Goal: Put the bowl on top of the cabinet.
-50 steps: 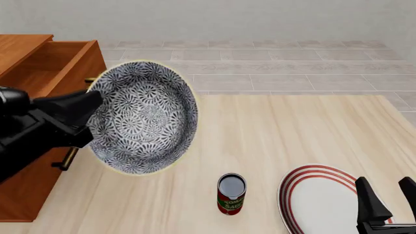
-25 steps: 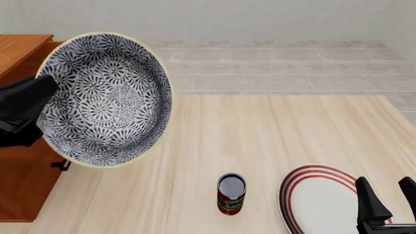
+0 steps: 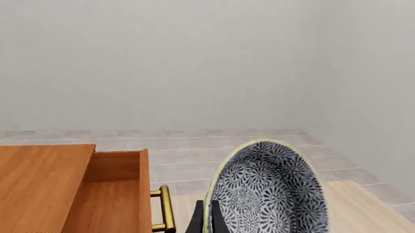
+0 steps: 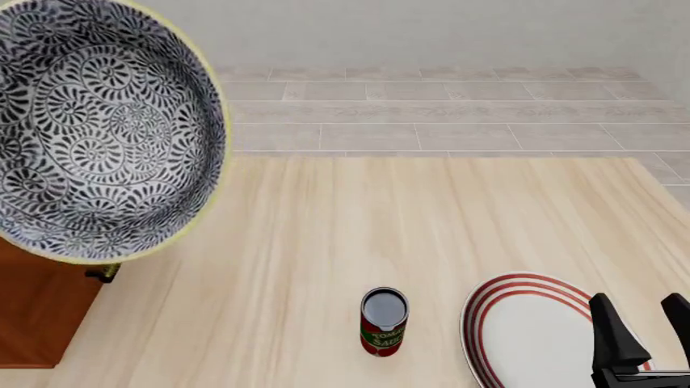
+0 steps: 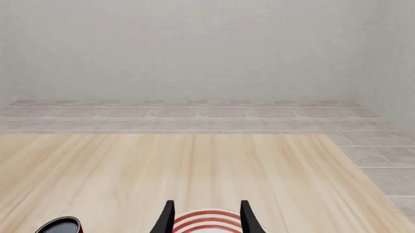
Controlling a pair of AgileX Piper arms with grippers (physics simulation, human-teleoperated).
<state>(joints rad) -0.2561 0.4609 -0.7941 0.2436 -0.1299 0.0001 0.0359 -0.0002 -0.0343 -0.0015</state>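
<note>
Transport step: left gripper [image 3: 206, 224] was clamped on the bowl [image 3: 269, 189] rim, cabinet [image 3: 45, 184] top beside it. Next likely needs levelling over that top.

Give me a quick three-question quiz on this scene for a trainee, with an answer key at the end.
1. True or false: the bowl rests on the table.
2. Which arm's gripper holds the bowl: A left, B right?
3. Fill in: the right gripper hovers open over the ____.

Key
1. False: it is held tilted in the air near the cabinet.
2. A: the left gripper is clamped on its rim.
3. Plate, beside the can.
</note>
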